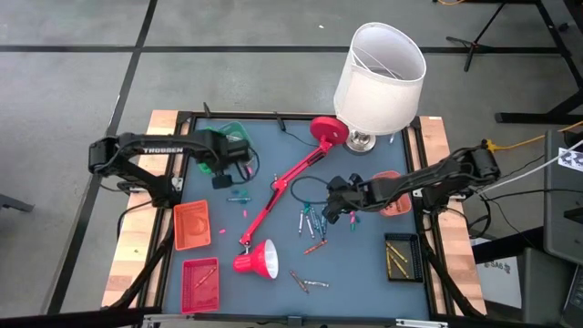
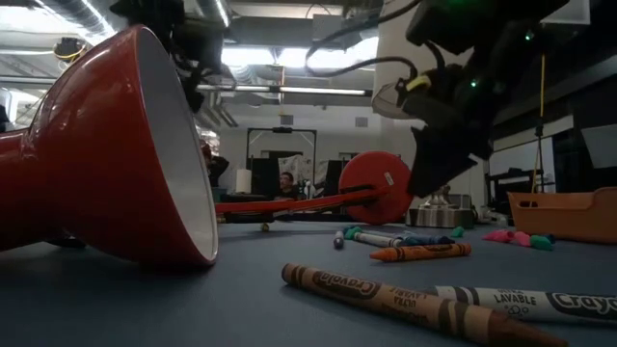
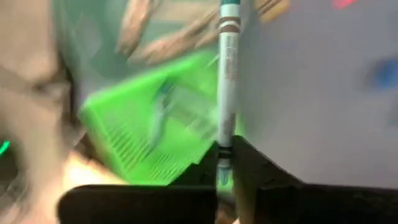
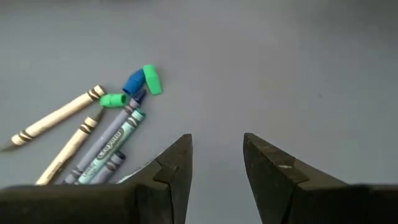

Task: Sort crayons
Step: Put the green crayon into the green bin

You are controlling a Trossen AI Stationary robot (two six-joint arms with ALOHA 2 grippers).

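Near the middle of the blue-grey surface [image 1: 364, 273], a loose cluster of crayons [image 1: 311, 221] lies flat, most with their long axes running roughly from the near edge toward the far edge. An orange crayon [image 1: 314, 247] lies apart from the cluster, nearer the front edge, and two more crayons [image 1: 310, 283] lie closer still to that edge. In the low view, a brown crayon [image 2: 386, 301] and a white crayon [image 2: 525, 304] lie on their sides in the foreground, with the orange crayon [image 2: 420, 253] behind them.

A red desk lamp [image 1: 282, 196] lies toppled across the surface, its shade [image 1: 258, 261] toward the front and its round base [image 1: 328, 131] toward the back. A white-shaded lamp [image 1: 378, 77] stands at the far edge. Along the left side sit a green tray [image 1: 239, 133], an orange tray [image 1: 192, 224] and a red tray [image 1: 201, 283]; a black tray [image 1: 402, 257] with yellowish crayons and an orange bin [image 1: 397, 206] sit at the right. An open workroom with ceiling lights shows beyond.

The left claw [image 1: 224, 173] is clenched on a teal crayon [image 3: 226, 93], which projects straight forward from between its fingers, over the green tray [image 3: 161, 134]. The right claw [image 1: 333, 211] hovers released beside the cluster, its fingers apart and grasping nothing, with crayons [image 4: 102, 140] just to one side.
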